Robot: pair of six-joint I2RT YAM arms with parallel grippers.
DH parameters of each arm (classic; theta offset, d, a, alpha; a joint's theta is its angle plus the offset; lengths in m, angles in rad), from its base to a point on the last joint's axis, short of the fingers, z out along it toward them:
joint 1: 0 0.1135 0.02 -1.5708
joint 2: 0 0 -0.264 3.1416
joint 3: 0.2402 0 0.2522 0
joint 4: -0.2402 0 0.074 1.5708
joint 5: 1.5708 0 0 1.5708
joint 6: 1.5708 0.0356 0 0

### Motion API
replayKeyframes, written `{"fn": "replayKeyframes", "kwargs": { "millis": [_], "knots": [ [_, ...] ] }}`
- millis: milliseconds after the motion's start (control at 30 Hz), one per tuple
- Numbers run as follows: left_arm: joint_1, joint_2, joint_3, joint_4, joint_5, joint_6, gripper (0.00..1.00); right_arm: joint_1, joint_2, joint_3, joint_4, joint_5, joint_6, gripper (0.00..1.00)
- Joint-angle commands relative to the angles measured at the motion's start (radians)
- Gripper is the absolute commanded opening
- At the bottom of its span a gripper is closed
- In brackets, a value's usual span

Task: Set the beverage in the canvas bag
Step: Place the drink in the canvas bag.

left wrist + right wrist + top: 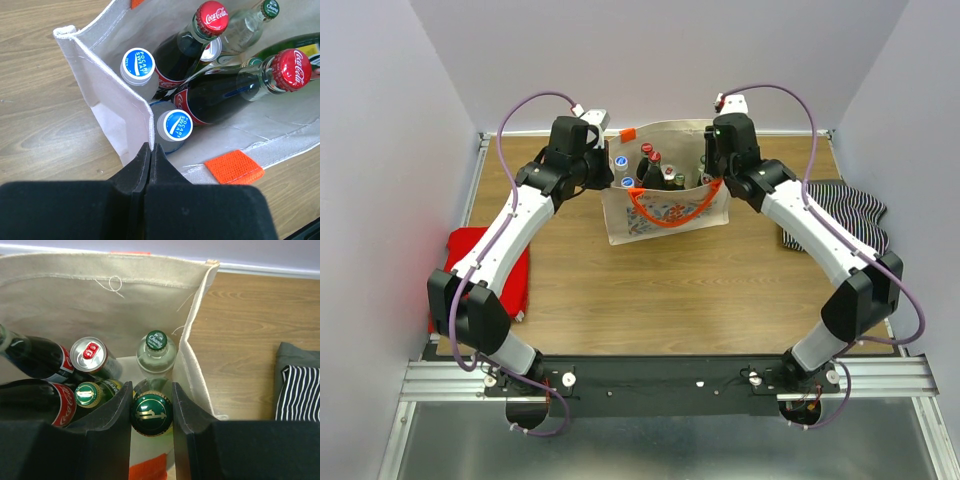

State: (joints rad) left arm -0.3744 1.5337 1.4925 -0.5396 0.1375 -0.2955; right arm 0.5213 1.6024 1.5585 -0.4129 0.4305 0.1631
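The canvas bag (665, 215) stands open at the far middle of the table (670, 290), between the two arms, and it already holds a good load: two cola bottles with red caps (211, 16), two bottles with blue-and-white caps (137, 62), a can (91, 351), a clear bottle (156, 340) and a second green bottle (86, 394). The left gripper (151, 147) is at the bag's left end with its fingers pressed fully together, and the rim seam runs right into their tips, so it appears to pinch the cloth and hold the mouth open. The right gripper (151, 386) hangs over the bag's right end, its fingers at a middling width and clamped on the neck of a dark green bottle (151, 413), which stands upright inside the mouth, close to the right wall and just in front of the clear bottle. By my reading, the delivery is nearly done: the drink is within the bag's walls, but it is not yet let go, and the pictures do not show whether its base rests on the bottom. What seems left is to lower it if need be, open the fingers and lift the arm clear without knocking the neighbours. A red cloth (505, 270) and a striped cloth (845, 215) lie well apart on either side.
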Motion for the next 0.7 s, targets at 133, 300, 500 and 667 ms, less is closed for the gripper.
{"fn": "replayKeyframes", "kwargs": {
  "millis": [133, 300, 500, 667],
  "knots": [
    [0.002, -0.004, 0.052, -0.002, 0.014, 0.019, 0.00, -0.017, 0.053, 0.078, 0.036, 0.002, 0.018, 0.01],
    [0.003, -0.007, 0.063, -0.003, 0.025, 0.018, 0.00, -0.029, 0.097, 0.100, 0.000, 0.010, 0.030, 0.01],
    [0.003, -0.009, 0.054, 0.007, 0.039, 0.015, 0.00, -0.040, 0.126, 0.123, -0.044, 0.013, 0.044, 0.01],
    [0.003, -0.015, 0.019, 0.026, 0.045, 0.009, 0.00, -0.049, 0.145, 0.127, -0.079, -0.001, 0.049, 0.01]
  ]
}}
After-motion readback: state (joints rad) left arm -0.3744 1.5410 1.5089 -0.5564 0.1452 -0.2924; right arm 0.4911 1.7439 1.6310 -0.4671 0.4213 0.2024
